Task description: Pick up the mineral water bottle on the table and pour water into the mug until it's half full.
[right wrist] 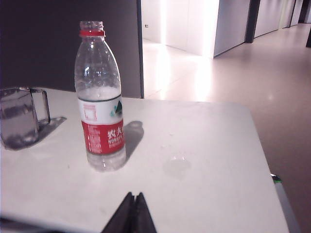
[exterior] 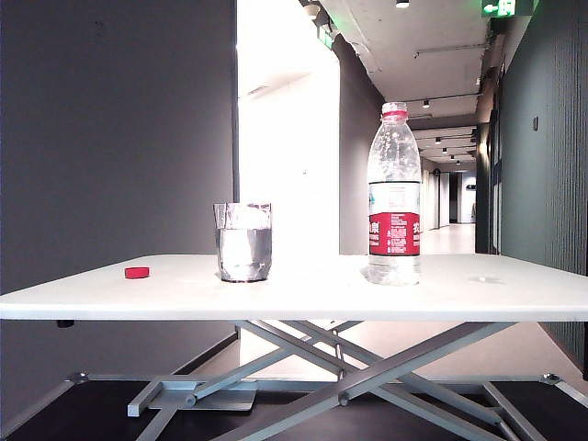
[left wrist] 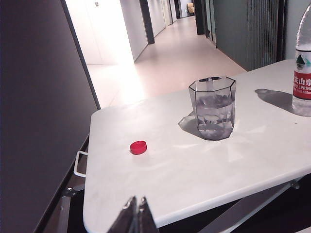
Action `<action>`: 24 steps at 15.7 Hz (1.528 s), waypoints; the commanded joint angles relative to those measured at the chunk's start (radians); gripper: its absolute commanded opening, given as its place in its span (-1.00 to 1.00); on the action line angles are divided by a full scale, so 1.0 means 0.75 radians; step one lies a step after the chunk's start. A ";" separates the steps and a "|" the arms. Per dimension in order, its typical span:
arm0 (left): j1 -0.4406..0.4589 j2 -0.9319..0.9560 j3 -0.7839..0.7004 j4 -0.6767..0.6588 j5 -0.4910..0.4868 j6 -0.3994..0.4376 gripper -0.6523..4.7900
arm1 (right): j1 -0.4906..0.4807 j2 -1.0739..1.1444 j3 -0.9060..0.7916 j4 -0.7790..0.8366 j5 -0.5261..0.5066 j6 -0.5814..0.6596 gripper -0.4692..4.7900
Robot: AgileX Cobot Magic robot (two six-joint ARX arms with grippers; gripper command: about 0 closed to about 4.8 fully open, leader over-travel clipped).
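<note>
Right end effector (right wrist: 132,204) pinched shut, empty, near worktop (right wrist: 204,194) edge facing bottle (right wrist: 100,97); left end effector (left wrist: 135,209) likewise shut, empty; we judge bottle upright, uncapped, beside part-filled mug (exterior: 244,242), cap (exterior: 137,272) apart; pour looks finished.

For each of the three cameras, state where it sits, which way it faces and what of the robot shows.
Exterior view: level with the white table, facing the corridor; no robot part shows.
Left wrist view: above the table's near edge, over the shut left gripper, facing the clear water-filled mug and small red cap.
Right wrist view: behind the shut right gripper, facing the clear, uncapped, red-labelled mineral water bottle.
All three share mug and bottle.
</note>
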 commanded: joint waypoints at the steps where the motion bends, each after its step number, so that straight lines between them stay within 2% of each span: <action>1: 0.002 0.001 0.003 0.017 -0.010 -0.002 -0.78 | -0.003 -0.123 0.003 -0.180 0.048 -0.046 -0.85; 3: 0.003 0.001 0.003 0.018 -0.297 -0.020 -0.77 | -0.003 -0.255 -0.007 -0.232 0.136 -0.047 -0.85; 4: 0.002 0.001 0.003 0.024 -0.383 -0.070 -0.78 | -0.003 -0.286 -0.007 -0.242 0.152 -0.052 -0.85; 6: 0.002 0.001 0.003 0.030 -0.474 -0.155 -0.78 | -0.003 -0.345 -0.007 -0.275 0.151 -0.092 -0.85; 8: 0.002 0.001 0.003 0.069 -0.474 -0.211 -0.78 | -0.003 -0.433 -0.007 -0.361 0.134 -0.090 -0.85; 10: 0.002 0.001 0.003 0.122 -0.473 -0.211 -0.78 | -0.003 -0.534 -0.007 -0.461 0.062 -0.093 -0.85; 14: 0.001 0.001 0.003 0.170 -0.472 -0.246 -0.78 | -0.003 -0.537 -0.007 -0.448 0.062 -0.107 -0.85; 16: 0.001 0.001 0.003 0.168 -0.472 -0.246 -0.78 | -0.013 -0.537 -0.007 -0.368 0.076 -0.135 -0.85; 19: 0.001 0.001 0.003 0.167 -0.471 -0.246 -0.78 | -0.065 -0.537 -0.007 -0.377 0.043 -0.138 -0.85; 21: 0.001 0.001 0.003 0.166 -0.471 -0.260 -0.78 | -0.116 -0.537 -0.007 -0.377 -0.039 -0.117 -0.85; 24: 0.001 0.001 0.003 0.162 -0.472 -0.285 -0.78 | -0.128 -0.537 -0.007 -0.374 -0.012 -0.118 -0.85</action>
